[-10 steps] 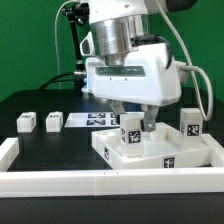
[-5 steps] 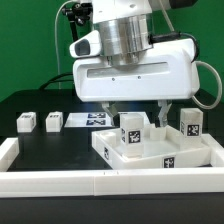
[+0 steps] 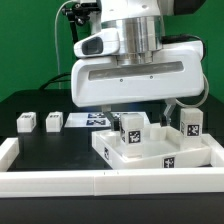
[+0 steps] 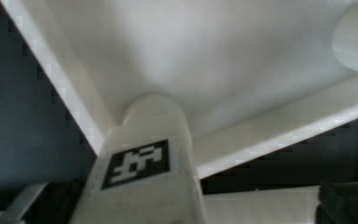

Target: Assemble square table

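Leg-fitting step is in hand, about halfway by my read. The tool [image 3: 145,108] is hanging open above the top [image 3: 165,158], jaws spread wide, gripping nothing. The top is sitting on the worktop [image 3: 40,145] toward the exterior view's right, just behind the front rail [image 3: 100,181].

Two legs are standing upright on the top: near leg [image 3: 130,131] right under the tool, far leg [image 3: 190,123] at the exterior view's right corner. In the wrist view the near leg [image 4: 144,165] is showing between the fingers [image 4: 348,198], clear of both. Whether it is fully seated I cannot tell.

Two loose legs [image 3: 26,121] [image 3: 53,121] are lying on the worktop at the exterior view's left, well apart from the top, beside the marker board [image 3: 92,119].

Next move, as I judge it:
- closing the jaws on the near leg to turn it further in
- travelling across to a loose leg
- lining the open jaws on its flat sides and closing
- carrying it to a free corner of the top

Risk: clipping a standing leg on the way out.
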{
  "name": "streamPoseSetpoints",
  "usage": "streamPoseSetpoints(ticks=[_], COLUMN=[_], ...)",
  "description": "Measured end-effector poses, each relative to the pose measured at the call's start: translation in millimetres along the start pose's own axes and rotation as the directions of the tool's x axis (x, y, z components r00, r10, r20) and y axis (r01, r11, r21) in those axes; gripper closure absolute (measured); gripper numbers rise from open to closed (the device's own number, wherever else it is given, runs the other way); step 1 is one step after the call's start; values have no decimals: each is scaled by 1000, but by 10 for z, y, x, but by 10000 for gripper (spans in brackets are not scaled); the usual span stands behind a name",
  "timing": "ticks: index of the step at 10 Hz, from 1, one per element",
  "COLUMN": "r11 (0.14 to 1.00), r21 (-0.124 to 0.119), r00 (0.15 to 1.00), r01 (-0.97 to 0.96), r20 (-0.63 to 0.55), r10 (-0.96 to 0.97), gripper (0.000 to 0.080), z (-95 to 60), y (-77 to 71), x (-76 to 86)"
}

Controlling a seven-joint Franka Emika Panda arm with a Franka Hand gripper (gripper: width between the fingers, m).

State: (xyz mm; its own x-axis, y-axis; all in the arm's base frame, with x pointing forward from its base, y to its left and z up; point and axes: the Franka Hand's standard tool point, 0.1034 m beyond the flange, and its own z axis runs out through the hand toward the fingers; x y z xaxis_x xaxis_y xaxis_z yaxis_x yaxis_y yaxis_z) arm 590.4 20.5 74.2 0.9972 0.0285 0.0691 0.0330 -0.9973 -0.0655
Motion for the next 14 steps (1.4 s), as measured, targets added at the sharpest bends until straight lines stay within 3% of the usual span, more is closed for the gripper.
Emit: streamPoseSetpoints(ticks=[1,4,6,7,8,11,14], r11=[987,970,970,970,971,975,996], r21=[-20,-21,-21,-22,-22,-22,-10], r00=[987,970,970,971,971,976,996], r01=[160,241,241,240,240,219,-83], r20=[-10,-9,-9,-9,-9,-10,-21], r10=[-160,-241,-241,-241,-240,-219,83], gripper=[151,151,450,450,505,506,506], z=[-18,-13,-12,-13,-13,-12,-5], y=[14,77,75,87,91,90,98], x=[33,26,26,27,27,26,20])
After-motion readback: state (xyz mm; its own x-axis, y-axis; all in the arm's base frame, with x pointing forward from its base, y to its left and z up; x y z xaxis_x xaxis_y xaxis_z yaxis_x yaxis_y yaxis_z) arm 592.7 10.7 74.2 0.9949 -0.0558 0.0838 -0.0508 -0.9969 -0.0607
